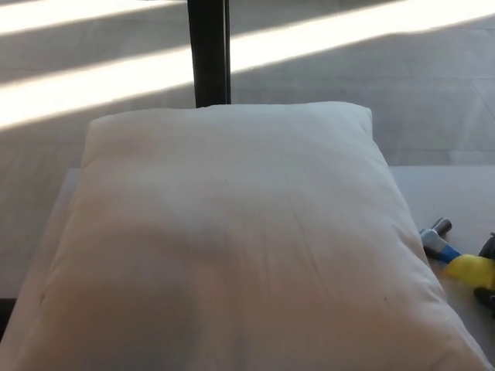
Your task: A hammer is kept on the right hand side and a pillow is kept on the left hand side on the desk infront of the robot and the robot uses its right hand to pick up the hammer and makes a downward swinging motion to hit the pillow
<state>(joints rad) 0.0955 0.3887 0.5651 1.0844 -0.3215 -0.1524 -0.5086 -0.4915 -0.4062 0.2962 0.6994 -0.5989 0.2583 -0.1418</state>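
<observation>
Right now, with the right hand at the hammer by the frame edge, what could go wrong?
1. The right hand is mostly cut off at the picture's edge, so its grip on the hammer cannot be checked; a loose hold might slip on the swing.
2. The hammer lies tight against the pillow, whose bulging edge could snag the head on lift.

Hammer [448, 253] handle near right edge
</observation>
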